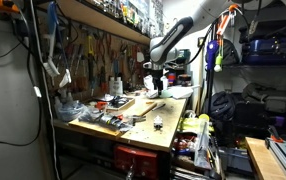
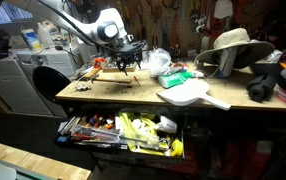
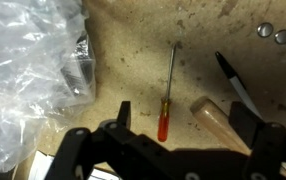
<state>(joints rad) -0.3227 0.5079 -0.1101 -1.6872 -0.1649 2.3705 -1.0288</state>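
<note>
gripper [image 3: 183, 114] open, jaws wide apart, over workbench [image 3: 133, 45]. screwdriver [image 3: 167, 95] w/ red handle lies btwn jaws, nearer left one. plastic bag [image 3: 28, 60] far left, wooden handle [image 3: 219, 122] just right.

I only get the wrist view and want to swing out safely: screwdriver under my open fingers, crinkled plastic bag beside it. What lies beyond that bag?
Observer: Beyond the plastic bag, a white paddle-shaped board lies near the front edge of the workbench, apart from the gripper.
Operator: Anything sticking out below the bench?
Observer: Yes, a drawer under the top stands open, packed with tools.
Operator: And above me?
Observer: A loaded shelf runs along the wall above the hanging tools.
</note>
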